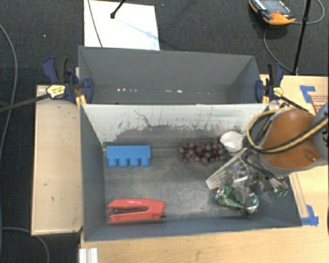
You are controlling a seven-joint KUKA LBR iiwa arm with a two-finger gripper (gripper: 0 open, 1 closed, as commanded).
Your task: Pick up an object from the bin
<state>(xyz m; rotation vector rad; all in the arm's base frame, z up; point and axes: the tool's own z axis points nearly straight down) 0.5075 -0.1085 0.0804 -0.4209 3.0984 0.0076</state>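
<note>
pincer (pixel 242 181): mine, low in the near-right corner of the bin (pixel 169 77); I cannot tell how far it is open | below it: crumpled clear-and-green wrapper (pixel 234 198), hold not visible | just beyond: white cup (pixel 231 139), dark grape bunch (pixel 201 151) | left, well apart: blue block (pixel 128 155) far, red stapler (pixel 136 209) near

A blue toothed plastic block (pixel 128 155) lies at the left of the bin (pixel 175 187) floor, with a red stapler (pixel 136 210) near the front wall below it. A bunch of dark artificial grapes (pixel 201 151) sits mid-floor, a small white cup-like piece (pixel 231 141) just beside it. Outside, an orange-and-black device (pixel 272 11) rests on dark carpet (pixel 31 46).
</note>
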